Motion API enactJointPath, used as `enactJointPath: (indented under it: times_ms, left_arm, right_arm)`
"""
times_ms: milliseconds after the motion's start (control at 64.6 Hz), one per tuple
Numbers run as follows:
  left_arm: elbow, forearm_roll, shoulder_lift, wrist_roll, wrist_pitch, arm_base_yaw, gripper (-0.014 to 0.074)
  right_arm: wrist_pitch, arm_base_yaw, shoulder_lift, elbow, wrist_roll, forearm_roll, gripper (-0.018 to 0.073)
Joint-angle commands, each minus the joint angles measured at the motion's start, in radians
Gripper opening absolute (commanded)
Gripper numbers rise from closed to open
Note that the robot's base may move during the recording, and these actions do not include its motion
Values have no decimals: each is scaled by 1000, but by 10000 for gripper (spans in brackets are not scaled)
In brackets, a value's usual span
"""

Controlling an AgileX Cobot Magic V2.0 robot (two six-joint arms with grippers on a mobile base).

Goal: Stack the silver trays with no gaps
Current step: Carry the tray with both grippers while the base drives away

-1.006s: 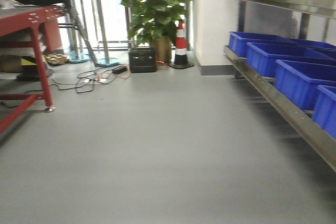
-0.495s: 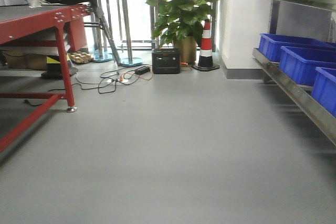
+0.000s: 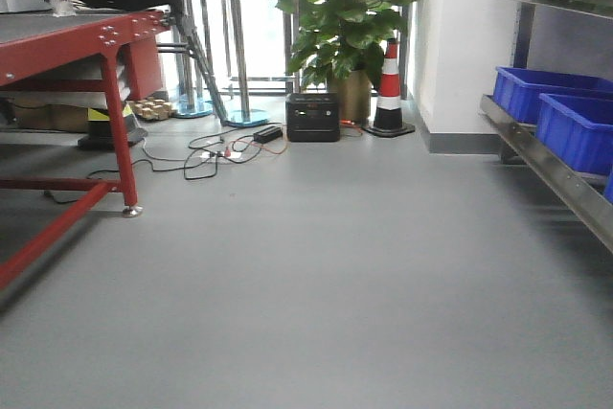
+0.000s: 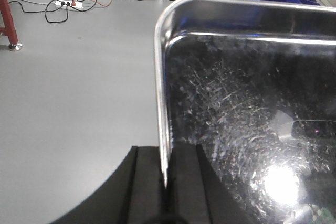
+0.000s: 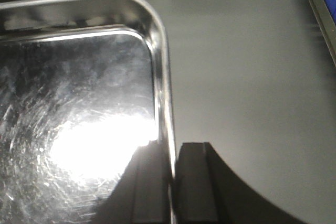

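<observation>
Daylight room, hard glare on steel.
Windows (image 3: pixel 259 35) at the far end blow out white; the floor (image 3: pixel 316 284) is evenly lit and sharp. The silver tray (image 5: pixel 79 103) carries a burnt-out hotspot at the right wrist, a smaller one at the left.

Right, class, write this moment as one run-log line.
left gripper: shut on tray rim | right gripper: shut on tray rim | tray: held over floor | bins: at right
</observation>
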Motion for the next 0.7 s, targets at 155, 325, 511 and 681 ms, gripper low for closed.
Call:
enactJointPath:
  times_ms: [155, 325, 511, 681]
  left_arm:
    - [-10, 18, -5, -1, -27, -8, -16]
    - [-10, 18, -5, -1, -27, -8, -16]
    - [-10, 18, -5, -1, -27, -8, -16]
    - [-10, 18, -5, -1, -27, -8, -16]
  right_arm:
    - [-33, 1, -13, -10, -3, -26, -1]
    - [-33, 1, -13, -10, -3, -26, -1]
    - [-33, 1, -13, -10, -3, -26, -1]
    - [-33, 1, -13, -10, -3, -26, -1]
